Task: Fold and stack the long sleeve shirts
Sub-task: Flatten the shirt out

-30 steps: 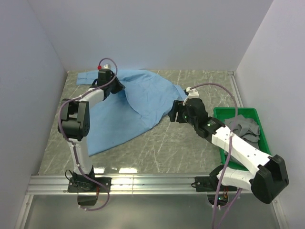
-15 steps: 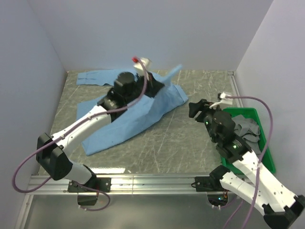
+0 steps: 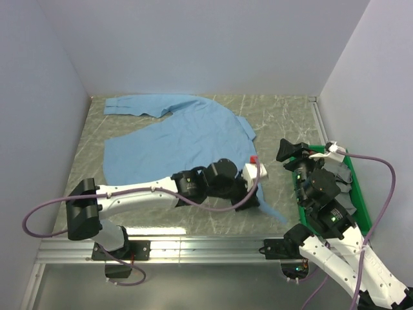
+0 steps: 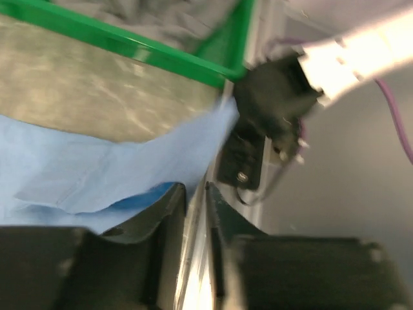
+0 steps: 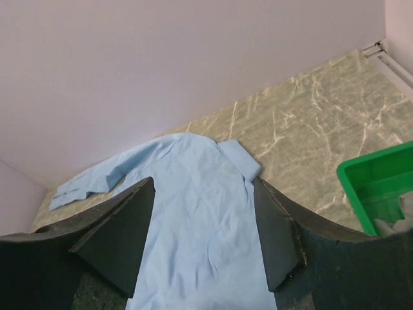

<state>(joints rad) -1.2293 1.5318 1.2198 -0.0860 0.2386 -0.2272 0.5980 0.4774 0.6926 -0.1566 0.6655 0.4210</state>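
A light blue long sleeve shirt [image 3: 174, 142] lies spread flat on the marble table, its collar [image 3: 246, 127] to the right and one sleeve [image 3: 132, 104] along the far edge. The other sleeve [image 3: 274, 213] reaches to the near right edge. My left gripper [image 3: 260, 196] is raised well above the table over that sleeve. In the left wrist view its jaws [image 4: 195, 187] stand a narrow gap apart with nothing between them, and the sleeve cloth [image 4: 116, 168] lies just beside the left finger. My right gripper [image 3: 290, 150] hangs raised and open, and the shirt [image 5: 193, 213] shows between its fingers far below.
A green bin [image 3: 359, 194] at the right edge holds a crumpled grey cloth [image 3: 339, 174]. The bin's rim [image 4: 129, 45] is close to the left gripper. The right arm's base mount [image 4: 242, 161] and the metal rail run along the near edge. White walls enclose the table.
The left arm swung from the far side to the near right, pulling the sleeve along; the shirt now lies spread flat. Its jaws have parted slightly. The right arm drew back and rose.
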